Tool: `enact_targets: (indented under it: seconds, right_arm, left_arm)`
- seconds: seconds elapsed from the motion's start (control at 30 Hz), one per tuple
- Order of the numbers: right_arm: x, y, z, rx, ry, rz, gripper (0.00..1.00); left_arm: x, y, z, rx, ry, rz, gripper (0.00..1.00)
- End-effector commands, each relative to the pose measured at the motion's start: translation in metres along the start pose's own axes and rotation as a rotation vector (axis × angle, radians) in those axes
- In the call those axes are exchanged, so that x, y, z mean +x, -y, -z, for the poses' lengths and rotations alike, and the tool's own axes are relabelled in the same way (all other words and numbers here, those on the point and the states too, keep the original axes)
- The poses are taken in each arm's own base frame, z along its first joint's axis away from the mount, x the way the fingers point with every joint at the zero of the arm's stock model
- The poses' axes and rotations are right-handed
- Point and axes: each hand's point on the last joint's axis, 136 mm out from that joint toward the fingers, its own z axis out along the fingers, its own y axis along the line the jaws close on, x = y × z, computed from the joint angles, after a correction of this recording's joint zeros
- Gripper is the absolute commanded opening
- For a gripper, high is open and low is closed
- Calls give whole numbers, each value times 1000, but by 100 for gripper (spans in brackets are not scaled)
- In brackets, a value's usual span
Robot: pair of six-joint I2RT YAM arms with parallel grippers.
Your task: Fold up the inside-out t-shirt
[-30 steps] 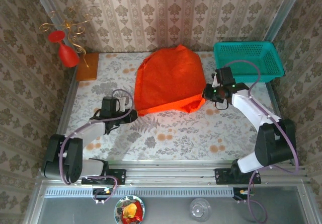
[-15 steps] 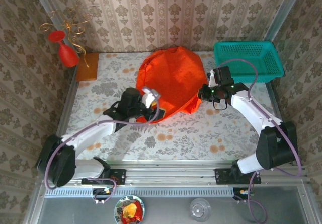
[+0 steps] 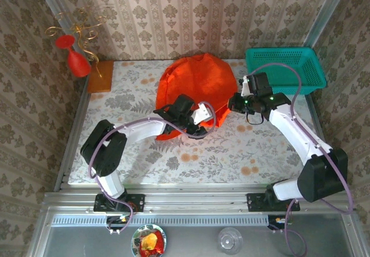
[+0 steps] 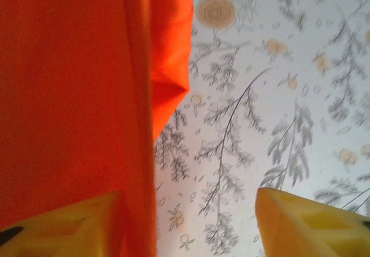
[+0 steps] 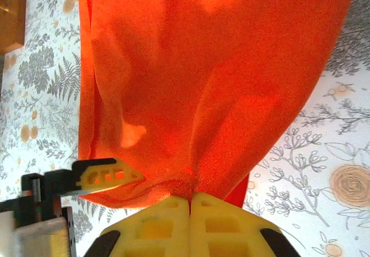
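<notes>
The inside-out t-shirt [image 3: 196,86] is a bright orange bunched mound at the back middle of the table. My right gripper [image 3: 233,104] is shut on its near right corner, and the cloth [image 5: 202,84] hangs up and away from the pinched fingertips [image 5: 173,211]. My left gripper [image 3: 203,114] has reached across to the shirt's near edge. In the left wrist view its yellow fingers [image 4: 63,225] stand wide apart and open. The orange cloth [image 4: 75,95] covers the table by the left finger, and nothing is pinched. One left finger [image 5: 107,173] also shows in the right wrist view.
A teal basket [image 3: 284,69] stands at the back right, close behind the right arm. At the back left are an orange-brown wooden block [image 3: 100,75] and a red goblet-shaped ornament [image 3: 75,60]. Flowered tablecloth [image 3: 191,153] lies bare in front of the shirt.
My left arm has swung right from the table's left side to the shirt's near edge, and its jaws have opened. The right gripper kept its hold and moved slightly back.
</notes>
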Motion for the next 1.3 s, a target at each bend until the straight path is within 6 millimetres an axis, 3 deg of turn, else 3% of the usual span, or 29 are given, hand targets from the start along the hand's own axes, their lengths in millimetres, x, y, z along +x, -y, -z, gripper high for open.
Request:
enact_targets:
  seconds: [0.0, 0.13, 0.3, 0.4, 0.5, 0.6, 0.73, 0.83, 1.0, 1.13, 1.27]
  right_arm:
    - [-12, 3, 27, 76, 68, 31, 0]
    - [-16, 11, 37, 127, 110, 43, 0]
    - [-9, 20, 33, 163, 78, 51, 0]
    - [0, 18, 39, 157, 75, 65, 0]
    - [15, 3, 48, 122, 86, 108, 15]
    - [35, -7, 50, 98, 85, 125, 31]
    - [61, -26, 45, 50, 83, 148, 34]
    - [85, -43, 29, 3, 71, 181, 32]
    - [108, -75, -3, -25, 184, 259, 12]
    - [126, -95, -44, -31, 207, 344, 5]
    - [126, -103, -88, 14, 221, 366, 4]
  left_arm:
    - [4, -5, 4, -20, -53, -42, 47]
    - [5, -9, 10, -24, -58, -28, 18]
    - [-19, -16, 32, -28, 7, 6, 1]
    - [-41, -33, 50, -79, 48, 83, 0]
    - [-60, -47, 67, -97, 75, 168, 0]
    - [-79, -50, 81, -106, 109, 154, 0]
    - [-95, -50, 94, -109, 118, 156, 0]
    - [-106, -44, 101, -73, 131, 152, 0]
    - [-123, -35, 116, -58, 166, 140, 0]
    - [-135, -24, 125, -47, 191, 122, 0]
    - [-140, -10, 132, -40, 187, 97, 0]
